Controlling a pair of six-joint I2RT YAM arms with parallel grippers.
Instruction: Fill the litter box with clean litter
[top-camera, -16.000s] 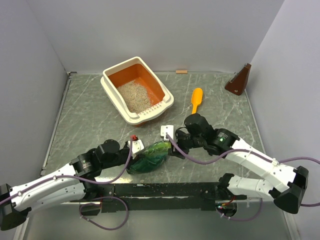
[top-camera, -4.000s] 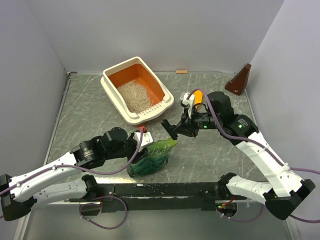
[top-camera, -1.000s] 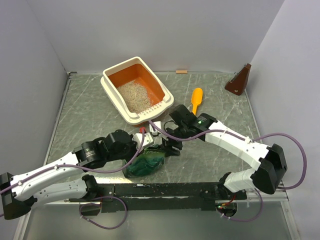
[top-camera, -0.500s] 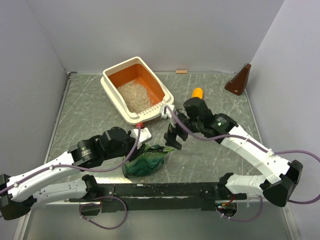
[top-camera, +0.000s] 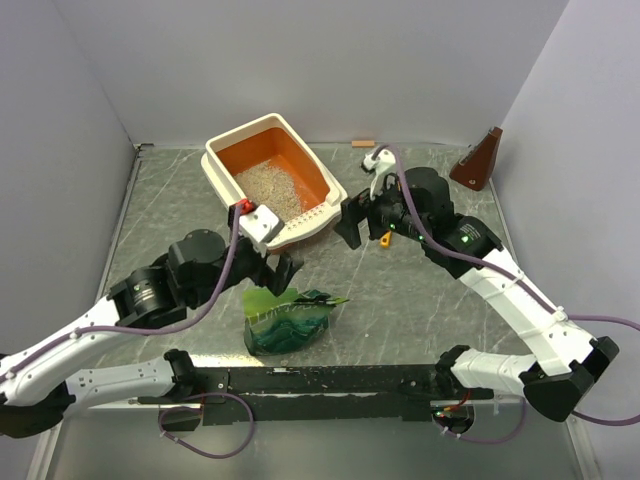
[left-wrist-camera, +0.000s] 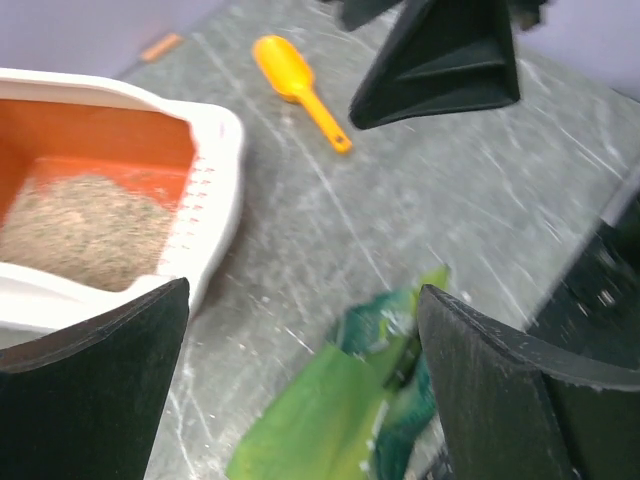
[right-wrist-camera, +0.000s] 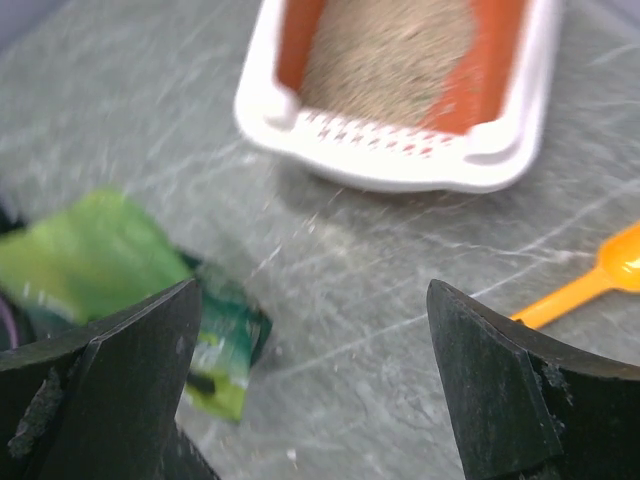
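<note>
Litter box (top-camera: 300, 158) filling depends on the crinkled green bag (top-camera: 290, 320), the thing nearest the front edge of the bench, just left of its middle. The bag lies slumped with its mouth flaps splayed toward the far side. Whether any grit is left in it I cannot tell, as the wrist views are blurred.

Just beyond the bag hangs the left gripper (top-camera: 280, 268), its claw spread wide and holding nothing. Right of it and further back, the right gripper (top-camera: 362, 222) also hangs with its fingers apart and empty. It hides most of an orange scoop (left-wrist-camera: 297, 88) lying on the bench behind it.

The box sits toward the far left corner, skewed, with its slotted end pointing at the grippers. The clean litter (top-camera: 268, 190) is a shallow grainy heap reaching from that end into the far half, and only a strip of the orange floor along the right side is bare.

The litter is loose and will pour, so it cannot be pinched. It probably has to be moved in the bag, which looks soft, slick and floppy. That bag is best taken by a flap at the mouth and by its closed bottom corner. The box itself looks stiff, and its rim is the place to grip it.

A brown wedge (top-camera: 480, 160) stands in the far right corner.
</note>
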